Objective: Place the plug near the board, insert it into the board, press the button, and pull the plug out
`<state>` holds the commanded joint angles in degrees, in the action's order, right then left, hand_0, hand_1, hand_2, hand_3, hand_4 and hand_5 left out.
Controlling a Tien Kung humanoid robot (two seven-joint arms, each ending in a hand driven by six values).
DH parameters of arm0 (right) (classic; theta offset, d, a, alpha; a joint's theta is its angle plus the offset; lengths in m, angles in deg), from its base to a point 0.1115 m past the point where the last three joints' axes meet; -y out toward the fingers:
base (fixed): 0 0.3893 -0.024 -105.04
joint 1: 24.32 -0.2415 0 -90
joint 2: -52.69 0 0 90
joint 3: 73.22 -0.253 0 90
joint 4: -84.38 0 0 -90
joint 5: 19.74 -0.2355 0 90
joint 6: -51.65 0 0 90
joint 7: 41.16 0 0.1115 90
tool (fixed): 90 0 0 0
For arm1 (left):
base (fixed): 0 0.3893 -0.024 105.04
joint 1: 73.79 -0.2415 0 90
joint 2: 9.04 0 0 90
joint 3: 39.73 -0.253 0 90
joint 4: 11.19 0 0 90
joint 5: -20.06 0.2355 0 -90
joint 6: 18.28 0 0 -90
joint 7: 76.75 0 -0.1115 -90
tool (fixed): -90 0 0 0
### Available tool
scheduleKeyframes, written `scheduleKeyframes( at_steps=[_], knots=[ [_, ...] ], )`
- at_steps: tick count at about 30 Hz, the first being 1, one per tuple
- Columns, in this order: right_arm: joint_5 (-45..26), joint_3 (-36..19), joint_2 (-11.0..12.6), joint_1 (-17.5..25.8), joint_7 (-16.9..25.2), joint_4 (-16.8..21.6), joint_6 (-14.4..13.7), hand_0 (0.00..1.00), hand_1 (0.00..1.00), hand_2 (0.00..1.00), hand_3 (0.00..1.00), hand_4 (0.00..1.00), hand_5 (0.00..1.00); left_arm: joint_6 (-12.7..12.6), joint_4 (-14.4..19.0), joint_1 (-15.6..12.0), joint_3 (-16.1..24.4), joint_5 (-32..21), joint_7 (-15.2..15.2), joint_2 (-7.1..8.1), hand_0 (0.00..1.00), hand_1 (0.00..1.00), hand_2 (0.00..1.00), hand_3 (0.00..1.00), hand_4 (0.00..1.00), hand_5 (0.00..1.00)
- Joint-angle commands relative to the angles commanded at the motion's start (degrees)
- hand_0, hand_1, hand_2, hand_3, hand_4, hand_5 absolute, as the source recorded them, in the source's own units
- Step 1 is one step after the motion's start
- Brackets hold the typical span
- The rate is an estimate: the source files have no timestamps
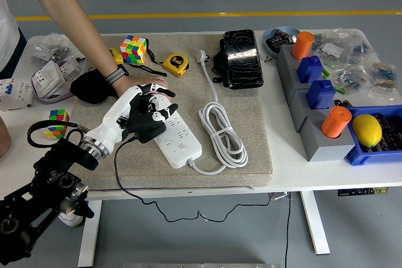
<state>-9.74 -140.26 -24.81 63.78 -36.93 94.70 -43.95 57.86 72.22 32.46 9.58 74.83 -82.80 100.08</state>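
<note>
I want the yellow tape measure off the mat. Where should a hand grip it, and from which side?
Grip the yellow tape measure across its flat side faces, coming from above: it lies low on the mat, with open mat around it apart from its black strap.

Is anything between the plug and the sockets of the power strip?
The black plug sits in the white power strip, with nothing visible between them. A person's hand rests at the strip's far end, behind the robot's fingers, not over the nearer sockets.
</note>
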Motion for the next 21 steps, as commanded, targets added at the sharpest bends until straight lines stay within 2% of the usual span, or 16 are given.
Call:
scheduleKeyframes(
  at_steps=[5, 6, 11, 12, 14, 17, 18, 21],
  knots=[
    [0.0, 0.0, 0.0, 0.0, 0.0, 0.0, 0.0, 0.495, 0.58, 0.54, 0.509, 0.835, 0.351, -2.1, -1.4, -0.4, -0.3, -7.0, -2.9, -0.05, 0.297, 0.392, 0.358, 0.381, 0.793, 0.287],
    [0.0, 0.0, 0.0, 0.0, 0.0, 0.0, 0.0, 0.495, 0.58, 0.54, 0.508, 0.836, 0.353, -2.2, -1.5, -0.4, -0.3, -7.6, -3.0, -0.05, 0.335, 0.432, 0.4, 0.387, 0.796, 0.29],
    [0.0, 0.0, 0.0, 0.0, 0.0, 0.0, 0.0, 0.495, 0.58, 0.54, 0.508, 0.836, 0.353, -2.5, -2.1, -0.5, -0.3, -8.2, -3.1, -0.07, 0.335, 0.432, 0.4, 0.387, 0.796, 0.29],
    [0.0, 0.0, 0.0, 0.0, 0.0, 0.0, 0.0, 0.495, 0.58, 0.539, 0.508, 0.836, 0.354, -2.6, -2.3, -0.5, -0.2, -7.9, -3.1, -0.14, 0.37, 0.456, 0.444, 0.436, 0.798, 0.291],
    [0.0, 0.1, 0.0, 0.0, 0.1, 0.0, 0.1, 0.495, 0.58, 0.539, 0.508, 0.836, 0.354, -2.9, -2.7, -0.5, 0.0, -7.0, -3.5, -0.24, 0.37, 0.456, 0.444, 0.436, 0.798, 0.291],
    [0.0, 0.1, 0.0, 0.0, 0.1, 0.0, 0.1, 0.495, 0.58, 0.539, 0.508, 0.836, 0.354, -3.7, -3.6, -0.4, 0.3, -1.9, -3.9, -0.42, 0.37, 0.456, 0.444, 0.436, 0.798, 0.291],
    [0.0, 0.1, 0.0, 0.0, 0.1, 0.0, 0.1, 0.495, 0.581, 0.54, 0.508, 0.836, 0.355, -4.2, -4.1, -0.3, 0.3, 0.6, -4.1, -0.49, 0.496, 0.59, 0.541, 0.547, 0.865, 0.24],
    [-0.1, 0.2, 0.0, 0.0, 0.1, 0.0, 0.1, 0.495, 0.581, 0.54, 0.508, 0.836, 0.355, -5.4, -5.4, -0.3, 0.4, 6.9, -3.4, -0.66, 0.496, 0.59, 0.541, 0.547, 0.865, 0.24]
  ],
)
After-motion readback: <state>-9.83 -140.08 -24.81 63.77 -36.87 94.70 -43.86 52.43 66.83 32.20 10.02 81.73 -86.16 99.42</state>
